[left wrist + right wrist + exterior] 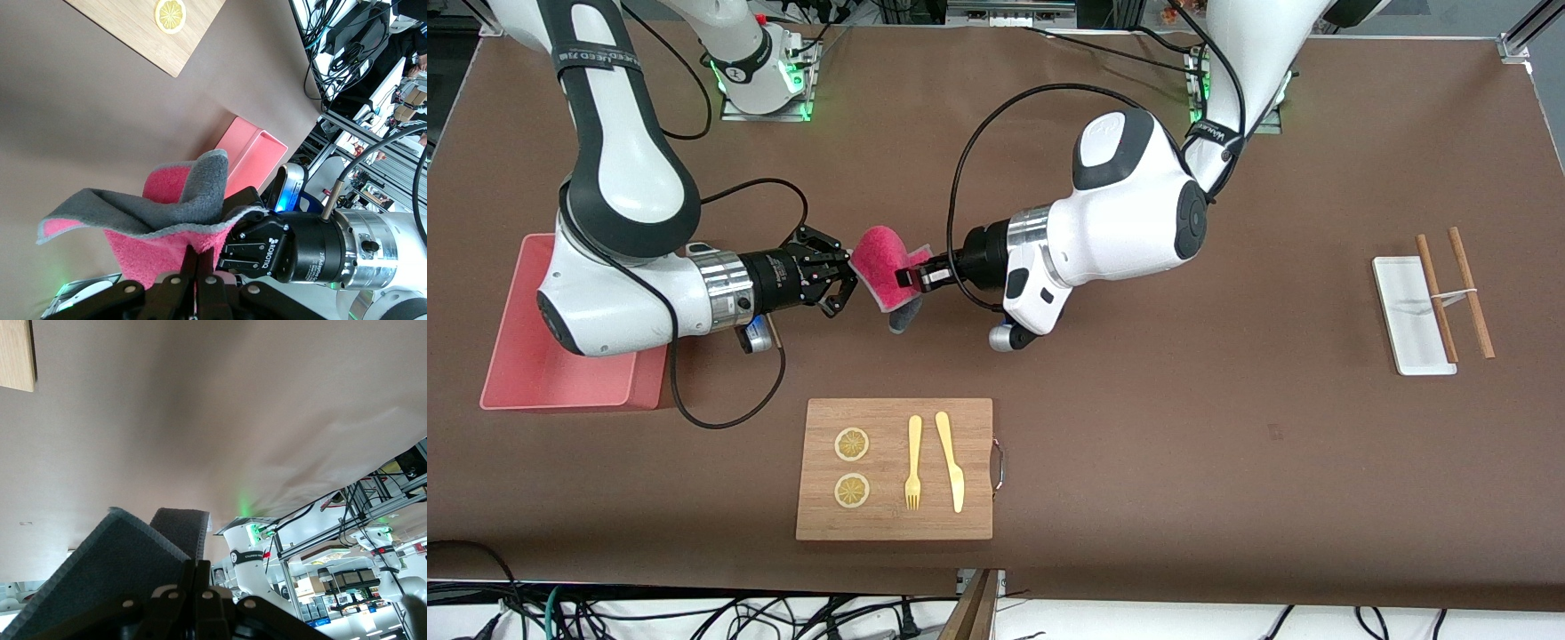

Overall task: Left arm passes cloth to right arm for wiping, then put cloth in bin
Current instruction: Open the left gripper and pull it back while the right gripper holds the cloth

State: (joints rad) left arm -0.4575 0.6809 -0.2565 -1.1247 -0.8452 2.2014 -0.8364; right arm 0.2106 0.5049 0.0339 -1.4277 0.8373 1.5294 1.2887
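Table [1227,462]: brown, bare over most of its top. Bin [516,356]: salmon tub at the right arm's end, partly under that arm. Wooden board [894,418] nearer the front camera, carrying two lemon slices, fork, knife.

Cloth [879,262]: in the air over mid-table, pink face up, grey flap hanging.

Left gripper [914,277]: clamped on the cloth's edge. Right gripper [845,277]: fingers together on the cloth's other edge; body marked "ROBOTIQ" in the left wrist view.

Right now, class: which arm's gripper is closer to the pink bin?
Right. The right gripper is at the cloth beside the bin; the left gripper, gripping the cloth, is farther toward the left arm's end.
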